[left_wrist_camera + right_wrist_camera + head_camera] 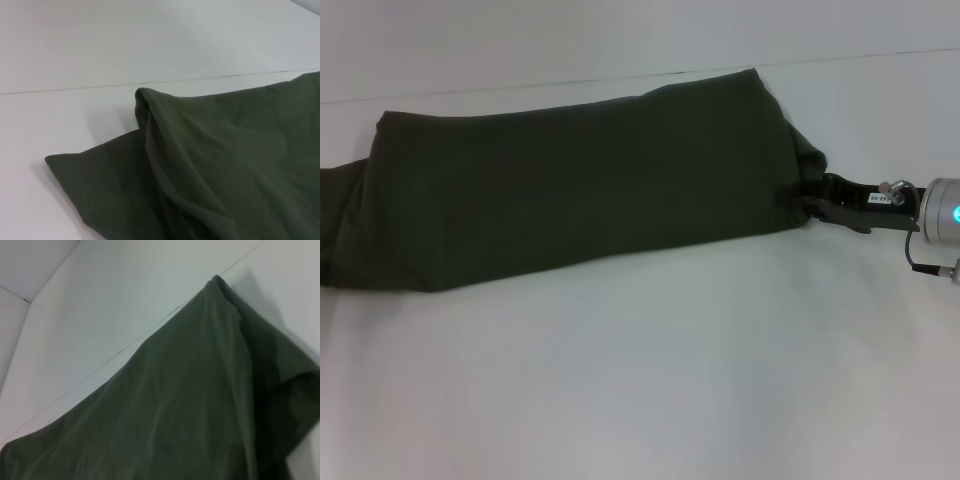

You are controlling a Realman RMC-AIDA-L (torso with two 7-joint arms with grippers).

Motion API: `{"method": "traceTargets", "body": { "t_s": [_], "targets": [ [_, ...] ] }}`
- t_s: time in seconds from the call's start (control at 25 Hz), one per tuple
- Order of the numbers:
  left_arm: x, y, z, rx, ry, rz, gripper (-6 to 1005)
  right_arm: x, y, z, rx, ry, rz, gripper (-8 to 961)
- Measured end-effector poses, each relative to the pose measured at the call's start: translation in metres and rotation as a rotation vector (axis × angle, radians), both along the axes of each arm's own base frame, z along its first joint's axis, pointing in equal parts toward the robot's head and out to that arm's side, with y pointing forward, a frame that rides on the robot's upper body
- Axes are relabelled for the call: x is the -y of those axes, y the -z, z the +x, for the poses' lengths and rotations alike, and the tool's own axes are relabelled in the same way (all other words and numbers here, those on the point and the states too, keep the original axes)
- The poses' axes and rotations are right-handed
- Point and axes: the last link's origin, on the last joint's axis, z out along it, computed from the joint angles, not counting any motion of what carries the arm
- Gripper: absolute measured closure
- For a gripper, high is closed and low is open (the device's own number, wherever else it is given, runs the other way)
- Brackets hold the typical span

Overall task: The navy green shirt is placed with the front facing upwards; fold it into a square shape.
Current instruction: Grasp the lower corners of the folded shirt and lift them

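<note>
White table [640,380], folded navy green shirt [580,190]

The navy green shirt [580,185] is soft woven or knit cloth, matt, with no sheen in any view; its surface is plain dark olive, gently creased, with soft rolled folds at the edges and deeper wrinkles near the wrist cameras. The counter [640,380] under it is smooth, white and faintly glossy, with a thin dark seam line running across it. The right end effector [820,195] looks like black matt plastic or coated metal, and the wrist section behind it is brushed silver metal with a small glowing blue light.
</note>
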Motion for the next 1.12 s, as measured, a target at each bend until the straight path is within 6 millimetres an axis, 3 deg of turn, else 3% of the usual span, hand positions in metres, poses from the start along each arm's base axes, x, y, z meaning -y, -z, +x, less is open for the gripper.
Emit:
{"method": "traceTargets", "body": {
  "t_s": [0.16, 0.28, 0.52, 0.8, 1.12],
  "targets": [
    [0.0, 0.0, 0.0, 0.001, 0.001, -0.001, 949, 0.002, 0.0, 0.003, 0.004, 0.007, 0.003, 488],
    [0.0, 0.0, 0.0, 0.003, 0.001, -0.002, 950, 0.003, 0.0, 0.005, 0.005, 0.012, 0.004, 732],
    [0.001, 0.0, 0.0, 0.004, 0.0, -0.002, 950, 0.004, -0.001, 0.006, 0.005, 0.01, 0.004, 923],
    [0.005, 0.0, 0.0, 0.027, 0.001, -0.003, 950, 0.012, -0.004, 0.012, 0.006, -0.002, 0.014, 943],
    [0.029, -0.009, 0.004, 0.146, 0.049, -0.006, 950, 0.036, -0.01, 0.015, -0.067, -0.087, 0.031, 943]
  ]
}}
